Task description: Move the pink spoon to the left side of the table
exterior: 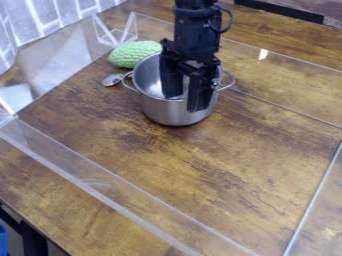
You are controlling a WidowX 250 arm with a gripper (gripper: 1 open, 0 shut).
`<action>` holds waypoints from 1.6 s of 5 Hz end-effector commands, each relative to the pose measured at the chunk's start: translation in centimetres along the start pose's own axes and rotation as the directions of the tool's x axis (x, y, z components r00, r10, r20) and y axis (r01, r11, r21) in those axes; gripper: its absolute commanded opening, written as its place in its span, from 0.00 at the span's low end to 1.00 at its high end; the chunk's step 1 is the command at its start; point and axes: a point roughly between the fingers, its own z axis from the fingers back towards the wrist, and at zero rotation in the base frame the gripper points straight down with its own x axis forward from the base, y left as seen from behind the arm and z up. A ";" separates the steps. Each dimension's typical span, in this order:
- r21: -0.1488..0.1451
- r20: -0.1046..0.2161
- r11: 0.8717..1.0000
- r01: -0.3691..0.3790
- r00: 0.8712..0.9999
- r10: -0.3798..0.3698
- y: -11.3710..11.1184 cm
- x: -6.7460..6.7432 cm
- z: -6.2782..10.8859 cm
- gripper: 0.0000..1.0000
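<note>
Hanging over the steel pot (171, 108) in the upper middle of the frame, the black gripper (190, 88) has its fingers apart. The pink spoon (114, 79) lies just left of the pot, by the green knitted lump (135, 55), so a low sweep toward it could catch the rim and shove the pot into the spoon, or close on the lump's edge instead.

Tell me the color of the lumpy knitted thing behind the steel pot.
Pale green, camera view.
</note>
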 end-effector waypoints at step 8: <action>-0.049 0.058 0.959 -0.279 0.958 0.281 0.1 1.7 -3.0 0.00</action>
